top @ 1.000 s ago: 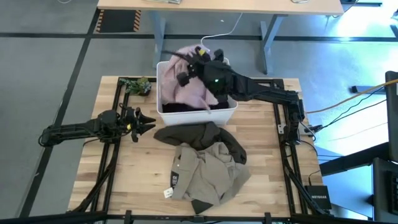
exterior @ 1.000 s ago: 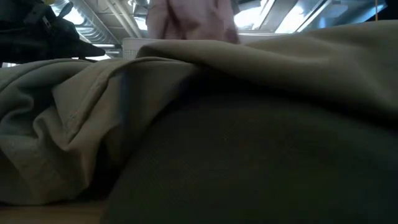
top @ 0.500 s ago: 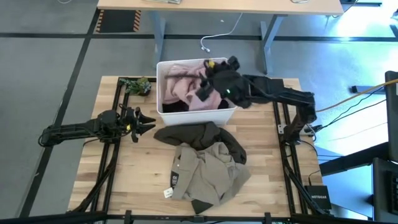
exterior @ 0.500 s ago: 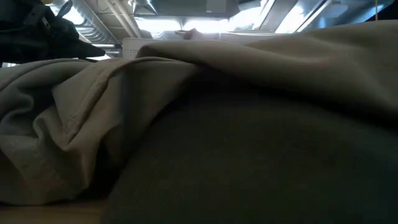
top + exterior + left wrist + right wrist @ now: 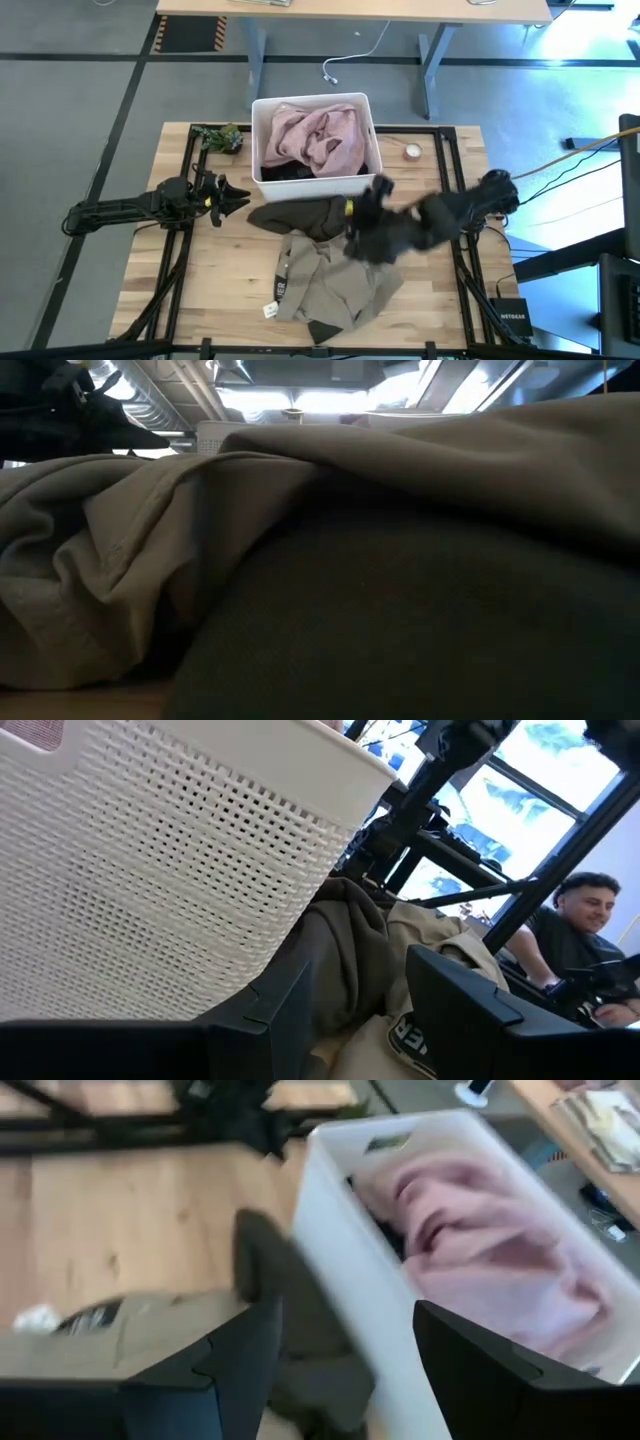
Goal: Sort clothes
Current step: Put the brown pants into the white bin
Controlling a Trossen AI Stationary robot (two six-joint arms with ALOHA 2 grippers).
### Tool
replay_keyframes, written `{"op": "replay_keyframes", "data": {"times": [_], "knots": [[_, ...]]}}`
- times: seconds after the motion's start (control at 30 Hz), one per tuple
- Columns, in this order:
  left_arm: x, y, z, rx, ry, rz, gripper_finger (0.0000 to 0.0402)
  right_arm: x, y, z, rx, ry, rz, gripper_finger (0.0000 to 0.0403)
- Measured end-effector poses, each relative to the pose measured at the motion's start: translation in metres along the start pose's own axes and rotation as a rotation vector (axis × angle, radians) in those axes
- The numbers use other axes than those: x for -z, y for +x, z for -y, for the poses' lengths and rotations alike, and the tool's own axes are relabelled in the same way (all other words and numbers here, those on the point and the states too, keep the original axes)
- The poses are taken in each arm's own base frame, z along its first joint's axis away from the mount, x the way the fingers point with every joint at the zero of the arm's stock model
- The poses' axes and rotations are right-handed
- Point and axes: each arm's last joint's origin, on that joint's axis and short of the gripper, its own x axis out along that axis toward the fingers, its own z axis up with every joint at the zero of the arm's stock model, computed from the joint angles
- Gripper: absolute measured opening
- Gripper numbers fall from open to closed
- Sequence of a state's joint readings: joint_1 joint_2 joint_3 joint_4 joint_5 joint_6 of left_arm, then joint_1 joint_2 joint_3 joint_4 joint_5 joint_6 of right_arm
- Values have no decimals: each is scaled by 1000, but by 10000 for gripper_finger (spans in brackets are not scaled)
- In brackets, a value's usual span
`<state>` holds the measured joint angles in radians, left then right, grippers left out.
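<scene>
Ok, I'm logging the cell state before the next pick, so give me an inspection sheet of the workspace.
Surface: wooden table, bare at its left.
Job's things: pink garment in white bin; olive-brown garment and khaki garment on table.
Clutter: small plant, tape roll.
Grippers: left gripper open, waiting at left; right gripper open, over the table garments.
Cables: white cable on floor.
Surroundings: desk; a person.

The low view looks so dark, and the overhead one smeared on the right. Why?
Low view: khaki garment and a darker one lie against the lens, blocking the light. High view: the right arm's fingers are motion-blurred over the clothes; right wrist view is smeared too.
</scene>
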<state>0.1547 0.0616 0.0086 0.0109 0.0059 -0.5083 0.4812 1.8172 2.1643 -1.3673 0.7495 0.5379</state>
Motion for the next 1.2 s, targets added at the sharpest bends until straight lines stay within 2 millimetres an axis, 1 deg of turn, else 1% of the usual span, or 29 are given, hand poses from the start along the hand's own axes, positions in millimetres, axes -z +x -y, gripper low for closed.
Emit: {"op": "replay_keyframes", "data": {"times": [0.17, 0.27, 0.33, 0.4, 0.47, 0.57, 0.63, 0.73, 0.87, 1.0, 1.2], "knots": [[0, 0, 0, 0, 0, 0, 157, 25, 0, -62, -50, -43, -13, 243], [0, 0, 0, 0, 0, 0, 157, 43, 11, -99, -64, -91, -26, 243], [0, 0, 0, 0, 1, 0, 157, 56, 23, -123, -45, -113, -32, 243], [0, 0, 0, 1, 1, 0, 157, 69, 38, -143, -9, -129, -36, 243], [0, 0, 0, 0, 1, 0, 157, 81, 57, -160, 34, -141, -35, 243], [0, 0, 0, 0, 2, -1, 157, 97, 86, -179, 87, -171, -49, 243], [0, 0, 0, 0, 2, -1, 157, 105, 105, -184, 106, -193, -83, 243], [0, 0, 0, 1, 3, -1, 157, 109, 129, -186, 96, -181, -160, 243], [0, 0, 0, 0, 3, -1, 157, 106, 148, -183, 102, -147, -170, 243], [0, 0, 0, 1, 3, -1, 157, 99, 156, -182, 78, -96, -158, 243], [0, 0, 0, 0, 3, -1, 157, 101, 153, -186, 38, -91, -172, 243]]}}
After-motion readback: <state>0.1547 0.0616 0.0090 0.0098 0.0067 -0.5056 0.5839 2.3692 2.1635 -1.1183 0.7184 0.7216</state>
